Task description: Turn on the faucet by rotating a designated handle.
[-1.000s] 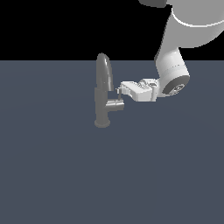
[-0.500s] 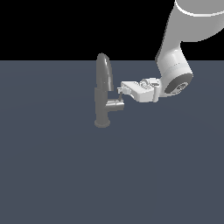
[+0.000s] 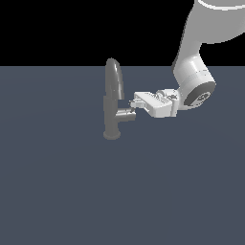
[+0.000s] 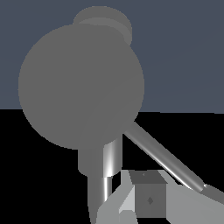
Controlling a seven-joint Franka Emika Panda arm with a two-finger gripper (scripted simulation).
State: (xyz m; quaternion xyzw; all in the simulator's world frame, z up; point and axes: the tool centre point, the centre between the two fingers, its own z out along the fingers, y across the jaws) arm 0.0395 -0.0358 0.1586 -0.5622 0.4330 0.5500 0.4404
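In the exterior view, the dark grey metallic faucet [image 3: 112, 103], with a round base, upright cylindrical body and tall arched spout, stands on the flat slate-blue surface [image 3: 62, 191] slightly toward the exterior view's left of centre. Its handle [image 3: 126, 115], a short grey metal cylinder, juts sideways from the body toward the exterior view's right. The white Franka arm [image 3: 201, 57] reaches down from the upper corner on the exterior view's right, and its white gripper [image 3: 133, 103] lies roughly level, its fingertips just above the outer end of the handle and close beside the spout. From here I cannot tell whether the fingers are apart or together.

In the wrist view, the faucet [image 4: 81, 87] fills most of the picture as a large grey rounded mass. A thin straight lever rod [image 4: 164, 157] runs diagonally away from it. One grey finger [image 4: 148, 199] shows at the picture's edge, just beside the rod; whether they touch is unclear, and the claw's spread still cannot be judged.
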